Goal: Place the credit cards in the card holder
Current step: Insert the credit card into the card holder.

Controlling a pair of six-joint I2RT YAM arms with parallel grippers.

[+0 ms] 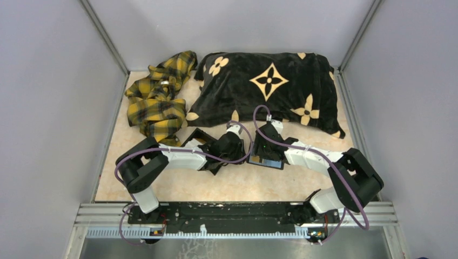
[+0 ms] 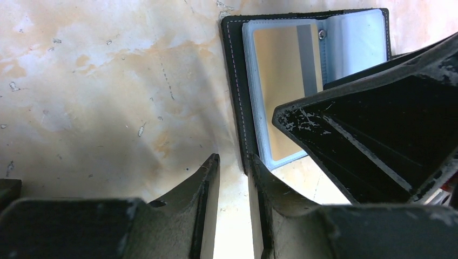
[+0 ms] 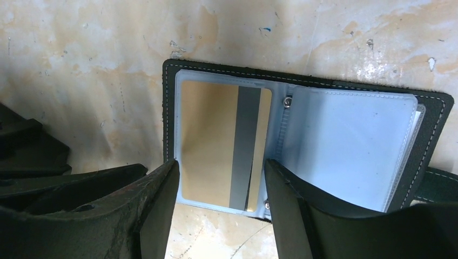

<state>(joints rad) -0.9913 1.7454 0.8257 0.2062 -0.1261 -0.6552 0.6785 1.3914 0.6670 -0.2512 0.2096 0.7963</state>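
Table surface as I see it from the remote station.
Mottled cream table [image 1: 178,186]: black floral pillow [image 1: 270,89] along far edge, yellow plaid cloth [image 1: 156,97] at far-left corner, open card holder [image 3: 302,135] lying flat mid-table, near edge bare.
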